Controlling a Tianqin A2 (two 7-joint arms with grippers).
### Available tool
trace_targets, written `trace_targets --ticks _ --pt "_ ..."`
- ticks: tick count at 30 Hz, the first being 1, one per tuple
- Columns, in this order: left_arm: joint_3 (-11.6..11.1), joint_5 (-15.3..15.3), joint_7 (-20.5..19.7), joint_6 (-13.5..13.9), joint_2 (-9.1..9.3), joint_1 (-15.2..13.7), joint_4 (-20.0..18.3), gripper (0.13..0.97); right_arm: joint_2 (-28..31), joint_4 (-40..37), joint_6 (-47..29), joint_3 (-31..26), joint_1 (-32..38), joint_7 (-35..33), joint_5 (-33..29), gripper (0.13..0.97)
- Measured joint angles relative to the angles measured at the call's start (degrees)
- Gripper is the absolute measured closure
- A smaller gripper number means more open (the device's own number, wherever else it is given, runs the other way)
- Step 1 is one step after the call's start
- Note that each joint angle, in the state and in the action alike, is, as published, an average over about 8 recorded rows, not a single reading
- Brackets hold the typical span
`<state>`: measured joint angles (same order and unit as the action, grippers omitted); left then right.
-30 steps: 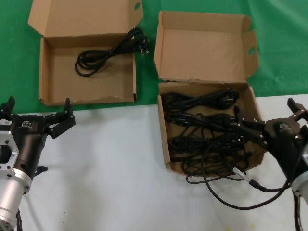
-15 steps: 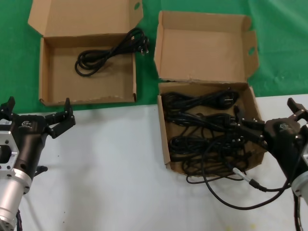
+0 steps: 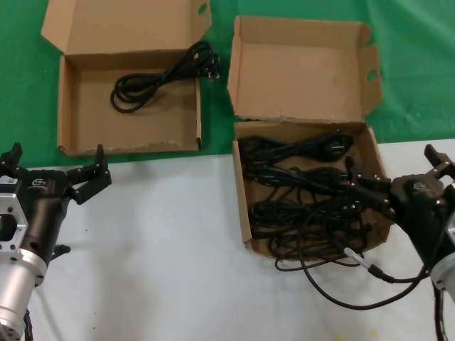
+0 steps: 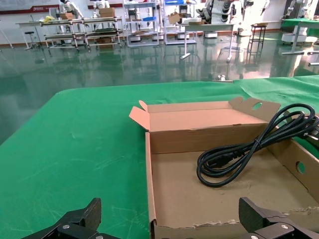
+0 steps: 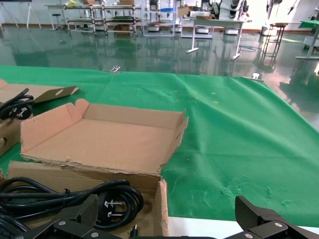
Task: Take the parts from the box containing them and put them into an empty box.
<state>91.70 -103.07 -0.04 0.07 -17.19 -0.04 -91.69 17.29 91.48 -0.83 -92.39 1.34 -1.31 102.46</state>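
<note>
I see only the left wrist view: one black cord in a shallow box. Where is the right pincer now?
Observer: The right pincer is at the near right side of the squarish box, over the power cords.
Operator: Is it open?
Observer: Yes, open, holding nothing.
Operator: Is anything outside that box?
Observer: A thinner cable with a silver connector trails over the front wall onto the white table.
Operator: And my left pincer?
Observer: The left pincer is open, just before the shallow box.

Glossy green floor (image 4: 149,55), metal shelving racks (image 4: 82,30), white workbenches (image 5: 219,20), bright daylight
</note>
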Motion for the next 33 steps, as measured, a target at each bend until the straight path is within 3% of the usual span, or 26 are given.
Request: trace_targets --ticks 33 --pt "0.0 0.0 0.0 0.0 0.00 0.0 0.0 0.132 0.0 0.0 0.0 0.0 0.0 0.0 0.0 0.129"
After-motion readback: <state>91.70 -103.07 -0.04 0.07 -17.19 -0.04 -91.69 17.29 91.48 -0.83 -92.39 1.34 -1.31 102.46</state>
